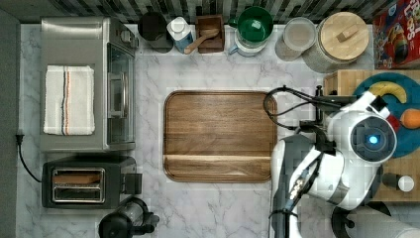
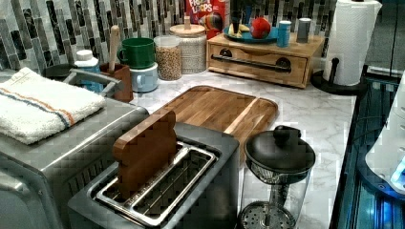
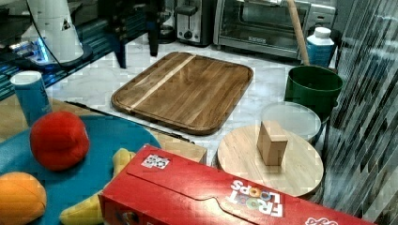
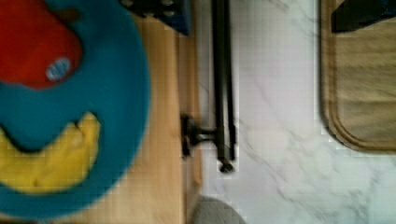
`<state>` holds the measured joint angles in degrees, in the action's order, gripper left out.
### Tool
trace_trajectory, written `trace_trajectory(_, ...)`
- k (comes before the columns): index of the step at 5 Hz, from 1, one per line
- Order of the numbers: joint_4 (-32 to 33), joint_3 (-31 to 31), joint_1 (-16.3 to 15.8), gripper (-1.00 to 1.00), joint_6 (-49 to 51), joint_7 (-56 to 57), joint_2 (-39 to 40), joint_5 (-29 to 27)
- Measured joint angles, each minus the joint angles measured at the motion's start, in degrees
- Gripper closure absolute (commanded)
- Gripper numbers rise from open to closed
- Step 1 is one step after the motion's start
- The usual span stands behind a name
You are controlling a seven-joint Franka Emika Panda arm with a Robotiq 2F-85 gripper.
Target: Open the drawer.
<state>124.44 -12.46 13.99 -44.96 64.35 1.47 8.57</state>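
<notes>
The drawer point(image 2: 260, 64) sits closed in the light wooden unit against the tiled wall, at the far right corner of the marble counter point(image 2: 310, 119) in the left view. Its slim black bar handle point(image 2: 251, 62) runs level along the front on two posts. In the wrist view the handle point(image 4: 223, 84) lies straight below the camera, parallel to the drawer front point(image 4: 190, 93) and just off it, with one post point(image 4: 198, 136) near the bar's end. The gripper point(image 4: 261, 7) hangs above this handle, and only two dark fingertips point(image 4: 357, 14) enter at the picture's edge; they stand well apart, one over the unit's top and the other out over the wooden tray point(image 4: 362, 84), holding nothing. As I judge it, the coming move turns on lowering so the fingers straddle the bar across its length, then pulling away from the unit toward the tray.

In the top view the white arm point(image 1: 341, 148) covers the drawer front and most of the handle. The teal plate point(image 4: 116, 93) of fruit rests on the unit's top. The fingers' full length is cut off, so their height above the bar is unclear.
</notes>
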Motion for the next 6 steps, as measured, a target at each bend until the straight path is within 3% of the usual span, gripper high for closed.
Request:
trace_trajectory(2, 3.92, 0.97, 3.04, -1.00, -11.33, 2.69, 1.93, -0.73)
trace_trajectory(4, 6.04, 2.89, 2.76, -1.00, -16.53, 5.88, 4.95, -5.40)
trace_trajectory(6, 7.16, 3.18, 2.99, -1.00, -20.73, 7.67, 8.83, -6.43)
